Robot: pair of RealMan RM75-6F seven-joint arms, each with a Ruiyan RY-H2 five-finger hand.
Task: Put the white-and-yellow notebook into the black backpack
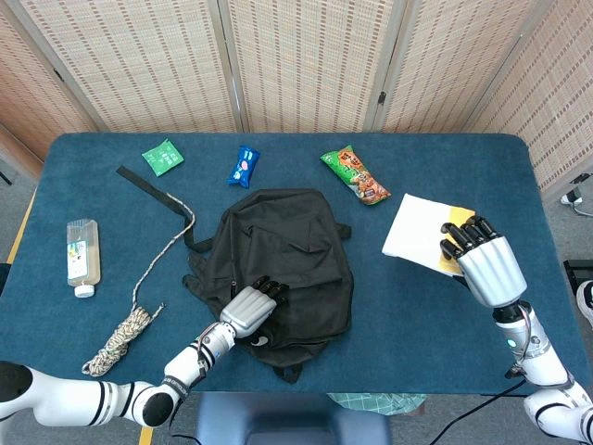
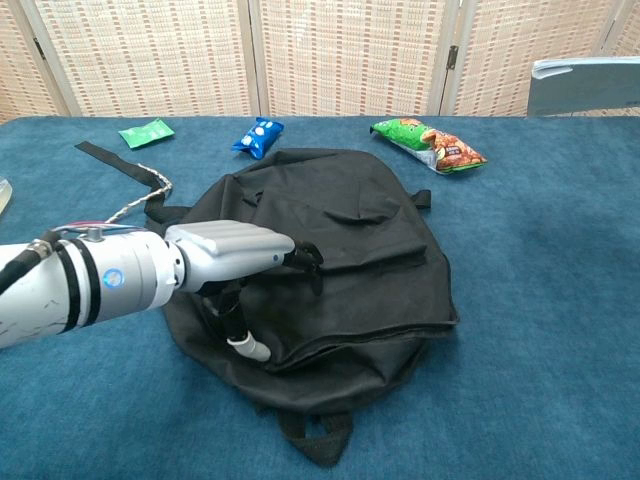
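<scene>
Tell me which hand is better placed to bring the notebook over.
Right. The right hand already holds the notebook by its near edge; the left hand rests on the backpack.

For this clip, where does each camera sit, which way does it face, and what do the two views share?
Head view: high above the near table edge, looking steeply down; both arms show, left hand on the black fabric backpack, right hand on the white-and-yellow notebook.
Chest view: low at the near edge, facing forward across the blue table; only the left arm and hand show.
Shared: backpack, left hand, blue snack packet.
</scene>
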